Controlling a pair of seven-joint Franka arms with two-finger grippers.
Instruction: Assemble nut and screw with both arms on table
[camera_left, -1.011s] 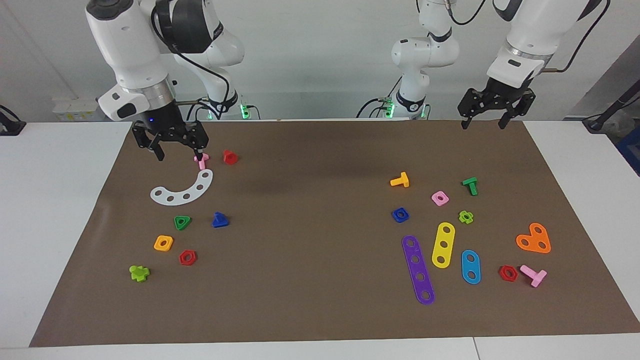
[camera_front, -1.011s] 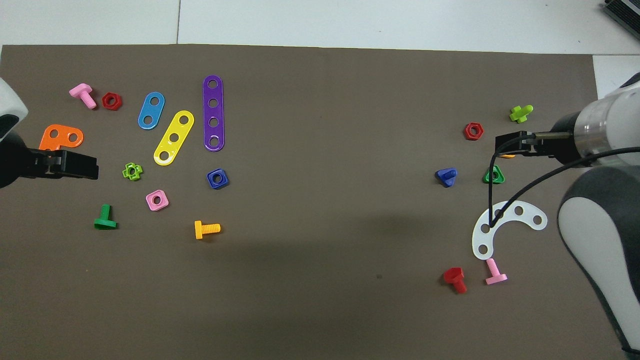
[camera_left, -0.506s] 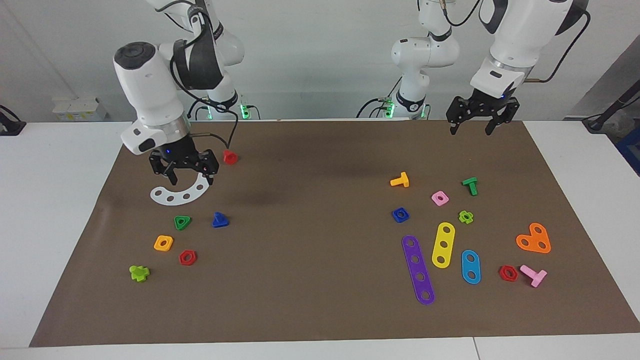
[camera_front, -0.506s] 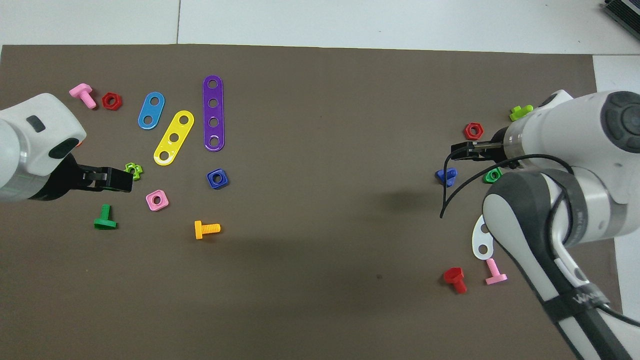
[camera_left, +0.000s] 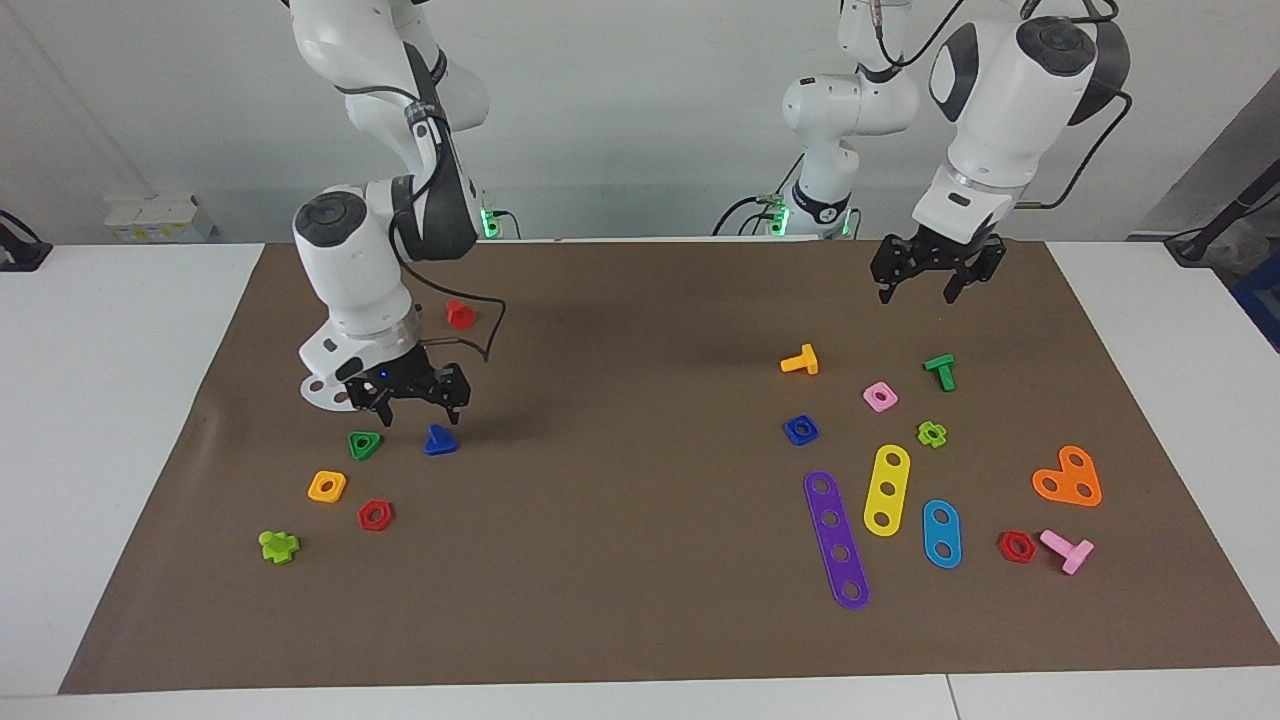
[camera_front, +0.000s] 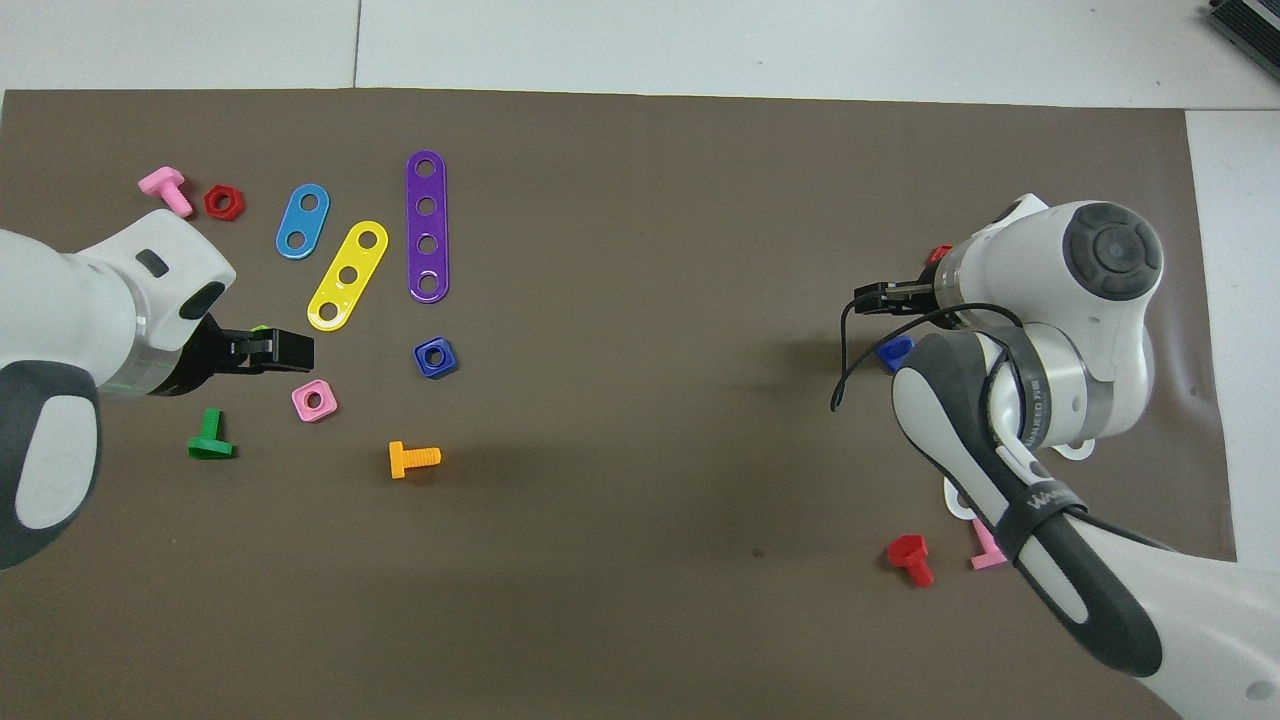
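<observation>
**Two light plastic parts, neither one gripped yet**

White tabletop (camera_left: 120, 420) under a big brown rectangular mat (camera_left: 640, 600) carries everything you need, scattered among other toy pieces.

Your small dark-blue plastic toy bolt with the flat triangular head (camera_left: 439, 440) lies toward the right arm's end of the mat, just beside a green triangular nut (camera_left: 365, 445). It sits head-down with the stubby stem up, as far as the facing view shows. The right gripper (camera_left: 418, 402) hangs low, just above and beside it, fingers spread, holding nothing.

Your small dark-blue plastic rounded-square nut with the round centre hole (camera_left: 801, 430) lies toward the left arm's end, near a purple four-hole strip (camera_left: 836, 540) and an orange bolt (camera_left: 800, 361). The left gripper (camera_left: 917, 286) is high over a small lime-green nut, well apart from the blue one, fingers spread and empty.

Expect both parts to be light, rigid and smooth, so they will likely skid or tip if one finger lands first. Take the bolt across the flat sides of its head, leaving the stem free. Take the nut by two opposite outer edges and keep the hole uncovered. Squeeze moderately; hard plastic won't crush, but a slanted pinch could squirt it out.
</observation>
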